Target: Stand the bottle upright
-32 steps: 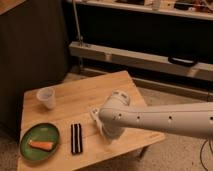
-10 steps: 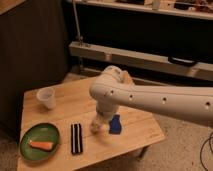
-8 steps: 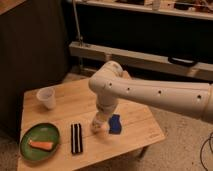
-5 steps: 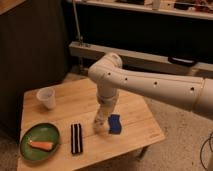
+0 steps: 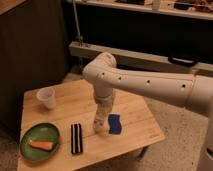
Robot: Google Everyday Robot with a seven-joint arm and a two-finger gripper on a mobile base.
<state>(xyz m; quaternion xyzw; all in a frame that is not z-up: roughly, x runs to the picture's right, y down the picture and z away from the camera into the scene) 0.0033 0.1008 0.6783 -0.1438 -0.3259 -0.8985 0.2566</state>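
My gripper (image 5: 99, 120) points straight down over the middle of the wooden table (image 5: 135, 107), at the end of the white arm that comes in from the right. A tall pale shape hangs from its tip to just above the tabletop and looks like the bottle (image 5: 98, 126). It seems upright, and most of it shows below the gripper. The bottle's label does not show. The small blue block (image 5: 114, 123) lies right beside the gripper, on its right.
A black striped bar (image 5: 76, 138) lies to the gripper's left. A green plate (image 5: 31, 136) with an orange piece (image 5: 41, 145) sits at the front left corner. A translucent cup (image 5: 46, 97) stands at the back left. A dark cabinet is behind.
The arm has swung from lying low across the table to standing up over it. The forearm is now vertical, and the gripper has risen and shifted a little beside the blue block.
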